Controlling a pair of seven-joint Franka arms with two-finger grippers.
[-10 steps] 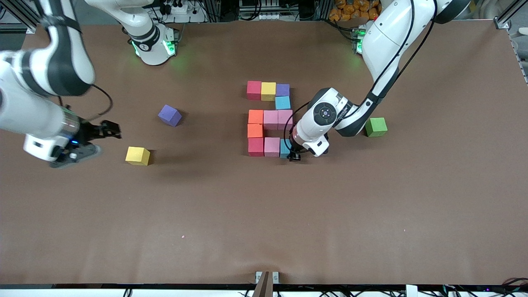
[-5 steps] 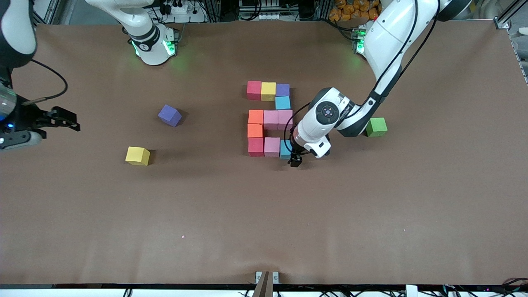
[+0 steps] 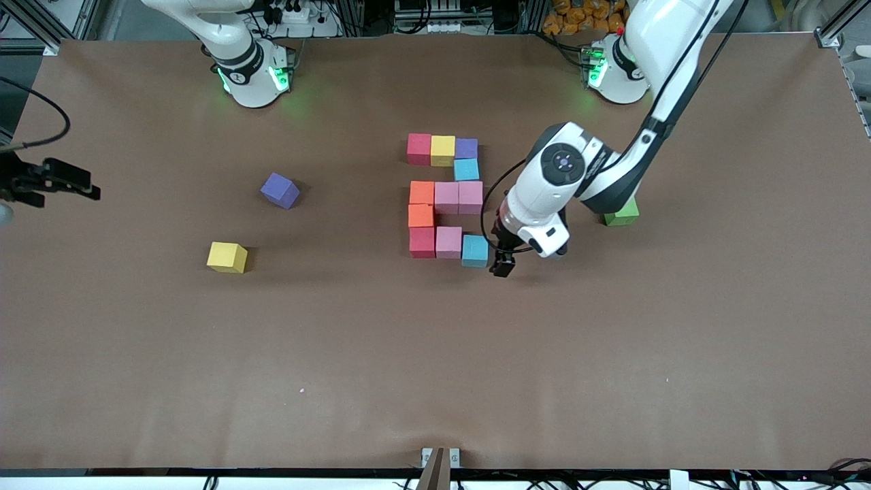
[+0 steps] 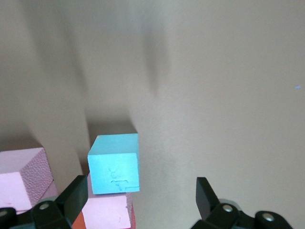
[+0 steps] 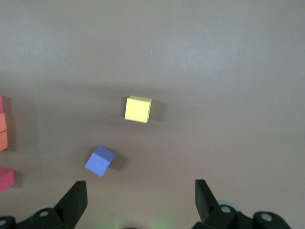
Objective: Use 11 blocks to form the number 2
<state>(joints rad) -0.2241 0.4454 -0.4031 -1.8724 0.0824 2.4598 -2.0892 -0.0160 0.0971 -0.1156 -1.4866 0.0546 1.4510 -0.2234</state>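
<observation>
Front view: I see the number 2 (image 3: 446,203) mid-table, eleven cubes touching. Farthest row from the camera: red (image 3: 419,148), yellow (image 3: 442,150), purple (image 3: 466,148). Next row nearer is a single light blue cube (image 3: 467,169) under the purple one, at the left arm's end of the digit. Middle row: orange (image 3: 422,192), pink (image 3: 446,197), pink (image 3: 470,197). Then one orange cube (image 3: 420,216) at the right arm's end. Nearest row: red (image 3: 422,241), pink (image 3: 448,241), light blue block (image 3: 475,250); that last one sits slightly nearer the camera than its row mates, touching the pink.

Left gripper (image 3: 504,264) hangs well above the table beside that light blue block, toward the left arm's end. Fingers spread wide, nothing between them. In the left wrist view I see the block (image 4: 115,163) standing free ahead of the fingers (image 4: 71,202).

Green cube (image 3: 621,214) lies toward the left arm's end, partly hidden under the left arm.

Loose purple cube (image 3: 280,190) and loose yellow cube (image 3: 227,257) lie toward the right arm's end, well apart from the digit, yellow nearer the camera.

Right gripper (image 3: 58,182) waits over the table edge at the right arm's end, fingers apart and empty; the right wrist view confirms it, with both loose cubes on the table below.
</observation>
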